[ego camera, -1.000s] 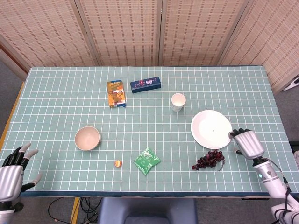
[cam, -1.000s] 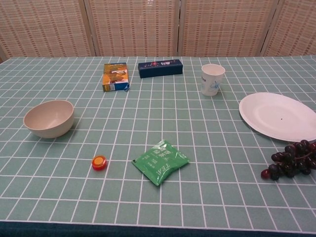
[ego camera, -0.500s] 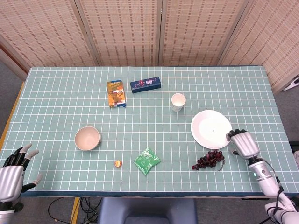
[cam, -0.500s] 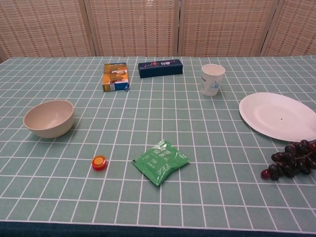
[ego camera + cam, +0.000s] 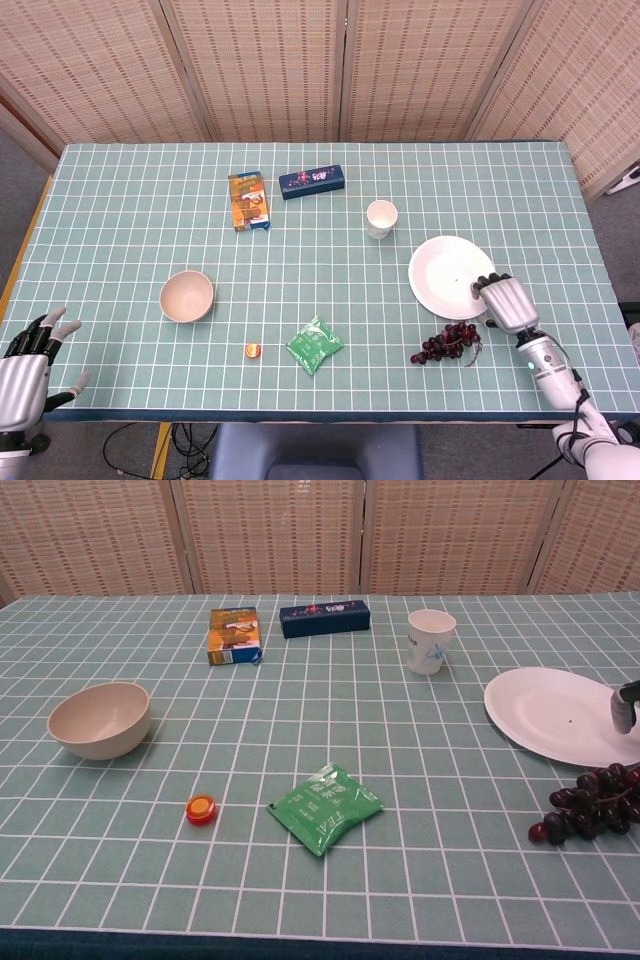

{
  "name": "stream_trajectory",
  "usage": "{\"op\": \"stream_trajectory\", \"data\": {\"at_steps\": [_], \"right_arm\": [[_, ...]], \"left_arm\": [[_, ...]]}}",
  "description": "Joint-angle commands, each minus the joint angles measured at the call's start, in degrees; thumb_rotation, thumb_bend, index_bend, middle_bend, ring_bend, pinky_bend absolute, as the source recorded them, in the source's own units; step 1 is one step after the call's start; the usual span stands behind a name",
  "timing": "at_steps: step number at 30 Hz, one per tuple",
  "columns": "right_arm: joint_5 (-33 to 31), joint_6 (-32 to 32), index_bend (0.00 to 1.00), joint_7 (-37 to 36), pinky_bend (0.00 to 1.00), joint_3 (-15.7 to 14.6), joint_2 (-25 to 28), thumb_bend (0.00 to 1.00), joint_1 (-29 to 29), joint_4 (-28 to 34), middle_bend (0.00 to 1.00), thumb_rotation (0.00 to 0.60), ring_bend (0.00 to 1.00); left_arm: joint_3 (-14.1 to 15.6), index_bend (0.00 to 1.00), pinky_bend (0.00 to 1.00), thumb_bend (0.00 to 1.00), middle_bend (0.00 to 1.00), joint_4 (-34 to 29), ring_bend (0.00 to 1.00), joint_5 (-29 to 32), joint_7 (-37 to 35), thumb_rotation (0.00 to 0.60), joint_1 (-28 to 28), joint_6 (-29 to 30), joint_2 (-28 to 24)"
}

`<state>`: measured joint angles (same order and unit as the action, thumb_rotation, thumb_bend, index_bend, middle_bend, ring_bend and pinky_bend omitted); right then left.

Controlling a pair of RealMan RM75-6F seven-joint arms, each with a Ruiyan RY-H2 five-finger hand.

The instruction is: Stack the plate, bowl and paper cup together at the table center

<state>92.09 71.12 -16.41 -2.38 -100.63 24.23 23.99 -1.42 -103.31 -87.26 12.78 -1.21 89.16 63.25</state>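
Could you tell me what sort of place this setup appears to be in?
Probably an indoor robot test bench, not a home: a table under a green grid-marked cover, woven folding screens as backdrop, and cables on the floor below its near edge.

We read this as a lab test station rather than a home: a table (image 5: pixel 120 200) covered in a green cloth ruled with a white grid, woven folding screens (image 5: pixel 260 65) closing off the back, grey floor, loose cables (image 5: pixel 120 440) under the near edge, and unrelated props scattered as on a test bench.
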Motion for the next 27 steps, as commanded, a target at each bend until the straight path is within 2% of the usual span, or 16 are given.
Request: {"op": "stream_trajectory", "data": {"at_steps": [1,6,12,18,27], "right_arm": [[0.14,-0.29,0.52,-0.14,0.53,-0.06,-0.21,0.09,0.33,-0.36,0.46,0.600,0.41],[0.05,-1.06,0.53,-0.09,0.53,0.12,-0.36,0.23,0.98,-0.74,0.46,0.600,0.41],[-0.17,-1.36,0.53,-0.13,0.53,0.59,-0.45,0.35,1.89,-0.87,0.48,0.600,0.41],[-0.66,0.03,0.54,-0.21,0.53,1.99,0.01,0.39,3.56,-0.54,0.48,0.600,0.43],[-0.92,4.49,0.61,0.83,0.53,4.27,2.36,0.43,6.36,1.65,0.50,0.600,0.45]], "left_arm": [[0.02,0.22,0.19,0.22,0.10,0.12,0.11,-0.01,-0.05,0.600,0.00,-0.03,0.03],[-0.03,0.22,0.19,0.22,0.10,0.26,0.11,-0.03,-0.20,0.600,0.03,0.08,0.06],[0.04,0.22,0.19,0.22,0.10,0.46,0.11,-0.07,-0.53,0.600,0.12,0.15,0.05],[0.03,0.22,0.19,0.22,0.10,0.52,0.11,-0.04,-0.83,0.600,0.19,0.22,-0.07],[0.08,0.22,0.19,0.22,0.10,0.49,0.11,-0.09,-1.80,0.600,0.15,0.03,-0.41]]}}
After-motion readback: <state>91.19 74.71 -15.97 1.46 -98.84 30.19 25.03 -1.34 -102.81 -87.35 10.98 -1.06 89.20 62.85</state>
